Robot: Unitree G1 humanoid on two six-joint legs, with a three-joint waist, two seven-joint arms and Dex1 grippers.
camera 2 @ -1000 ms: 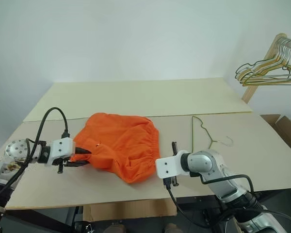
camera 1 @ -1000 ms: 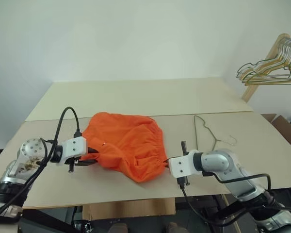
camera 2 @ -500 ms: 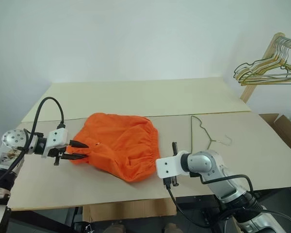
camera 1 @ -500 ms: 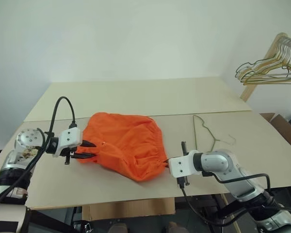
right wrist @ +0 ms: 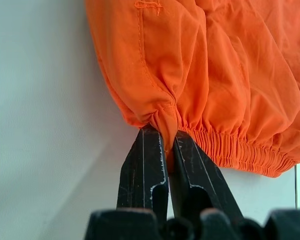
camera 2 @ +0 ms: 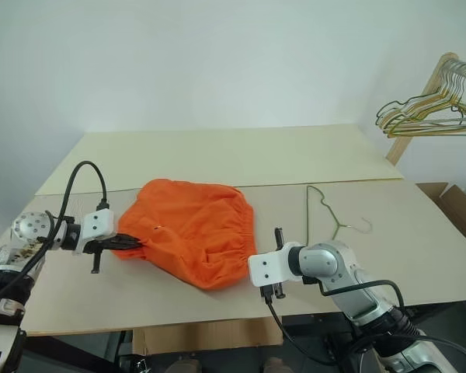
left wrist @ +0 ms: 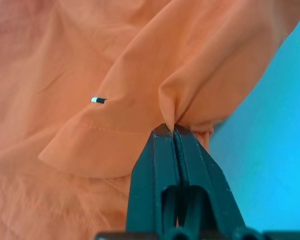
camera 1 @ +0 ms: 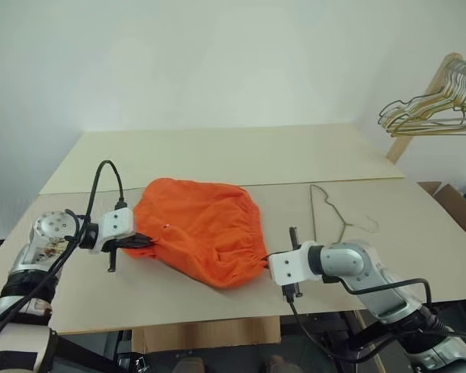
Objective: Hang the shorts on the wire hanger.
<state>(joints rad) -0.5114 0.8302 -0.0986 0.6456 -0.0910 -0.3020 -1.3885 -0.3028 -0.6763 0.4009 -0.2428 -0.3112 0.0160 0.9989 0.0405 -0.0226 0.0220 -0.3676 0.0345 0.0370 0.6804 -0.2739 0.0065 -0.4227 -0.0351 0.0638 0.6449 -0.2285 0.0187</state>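
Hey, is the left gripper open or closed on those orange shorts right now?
Closed. The left gripper has its black fingers pressed together, pinching a fold of the shorts at their tips.

Shorts (camera 1: 204,230) spread on table (camera 1: 217,155), between left gripper (camera 1: 146,242) and right gripper (camera 1: 266,259). Wire hanger (camera 1: 332,213) flat to their right. Hanger cluster (camera 1: 432,109) on rack (camera 1: 422,106) beyond, far right.

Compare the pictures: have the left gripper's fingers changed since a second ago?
Yes. The left gripper, open beside the shorts before, is now shut on their edge.
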